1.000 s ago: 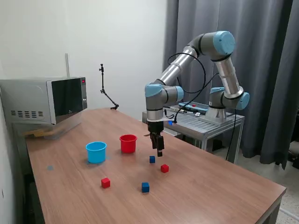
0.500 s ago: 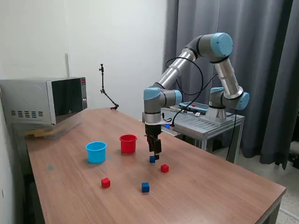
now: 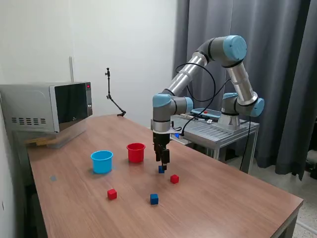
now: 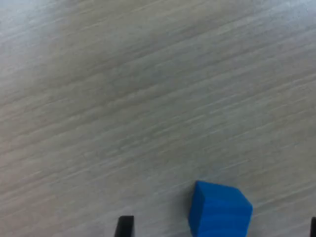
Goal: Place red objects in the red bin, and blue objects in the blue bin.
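Gripper [image 3: 163,165] lowered, open over matte blue cube [image 4: 219,209].

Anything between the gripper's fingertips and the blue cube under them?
Nothing. In the wrist view the blue cube sits on bare tabletop between the open gripper fingertips, neither touching it.

Gripper [image 3: 162,165] shifted slightly sideways and down over blue cube [image 3: 161,169].

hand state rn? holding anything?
Hand: open, holding nothing. In the wrist view its fingers stand apart on either side of a blue cube that sits on the table.
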